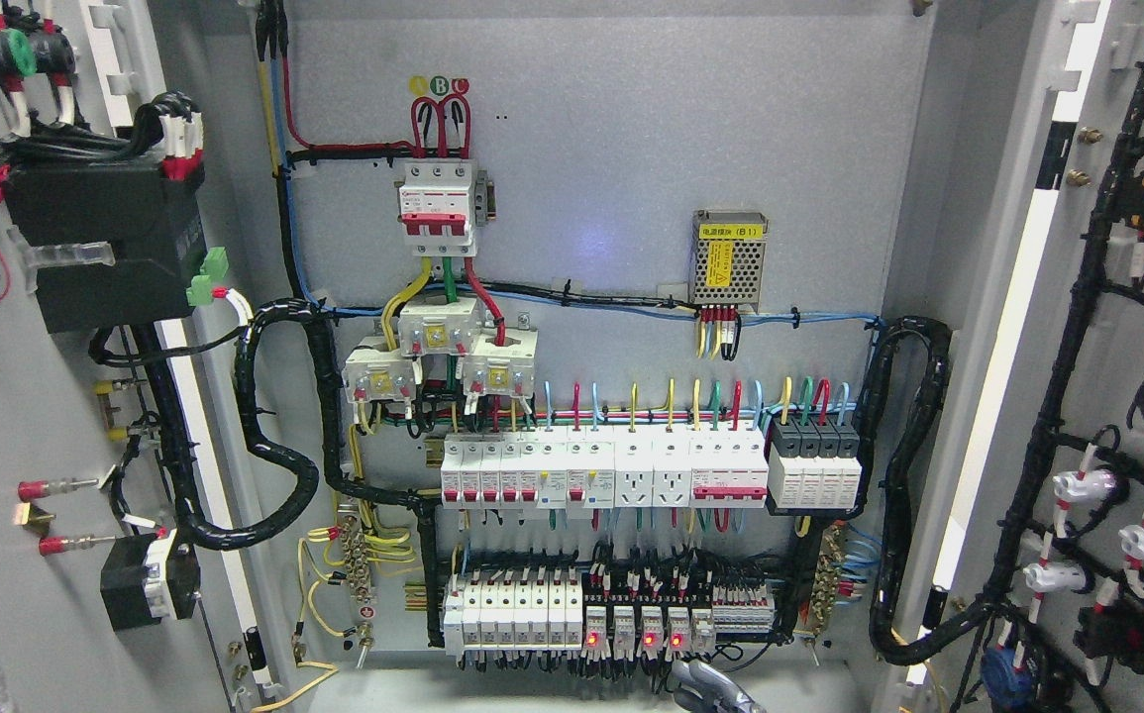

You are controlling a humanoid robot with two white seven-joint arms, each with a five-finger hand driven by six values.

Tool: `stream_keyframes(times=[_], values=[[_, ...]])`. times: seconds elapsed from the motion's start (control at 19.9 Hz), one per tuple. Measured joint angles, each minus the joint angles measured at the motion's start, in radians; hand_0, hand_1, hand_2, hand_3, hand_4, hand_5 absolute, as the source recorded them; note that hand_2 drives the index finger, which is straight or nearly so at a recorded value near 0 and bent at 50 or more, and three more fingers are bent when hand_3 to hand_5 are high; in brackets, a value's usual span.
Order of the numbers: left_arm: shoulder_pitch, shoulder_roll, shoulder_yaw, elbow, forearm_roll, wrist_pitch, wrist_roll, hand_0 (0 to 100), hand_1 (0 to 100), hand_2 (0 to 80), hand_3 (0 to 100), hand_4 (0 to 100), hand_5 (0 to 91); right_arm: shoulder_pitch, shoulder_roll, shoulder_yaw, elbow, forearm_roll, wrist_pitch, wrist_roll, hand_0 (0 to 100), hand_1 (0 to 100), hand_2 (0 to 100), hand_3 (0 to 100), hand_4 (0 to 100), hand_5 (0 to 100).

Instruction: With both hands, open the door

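Both doors of the grey metal cabinet stand swung wide, the left door (27, 416) filling the picture's left edge and the right door (1116, 396) its right edge, each showing an inner face hung with black cable bundles and small fittings. Between them the grey back panel (631, 129) carries a red-and-white main switch (438, 208), a perforated metal power box (729, 259) and two rows of white breakers (601, 473) joined by coloured wires. At the bottom edge a small silvery part of a hand (708, 688) pokes up; I cannot tell which arm it belongs to or how its fingers are set.
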Motion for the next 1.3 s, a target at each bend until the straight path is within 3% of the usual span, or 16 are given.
stream_keyframes(times=[0.35,0.55,0.95,1.3], values=[[0.015,0.003,0.000,-0.014,0.000,-0.001,0.000,0,0,0.0,0,0,0.0,0.067,-0.007,-0.053,-0.017,0.001,-0.125,0.002,0,0,0,0,0,0],[0.075,0.015,-0.013,-0.118,0.000,-0.007,0.000,0,0,0.0,0,0,0.0,0.111,-0.030,-0.074,-0.023,0.005,-0.155,0.003,0,0,0,0,0,0],[0.277,0.087,-0.115,-0.525,0.000,-0.048,-0.003,0,0,0.0,0,0,0.0,0.175,-0.088,-0.117,-0.031,0.010,-0.246,0.004,0,0,0,0,0,0],[0.466,0.201,-0.228,-0.978,0.000,-0.085,0.000,0,0,0.0,0,0,0.0,0.208,-0.114,-0.164,-0.040,0.011,-0.334,0.007,0,0,0,0,0,0]])
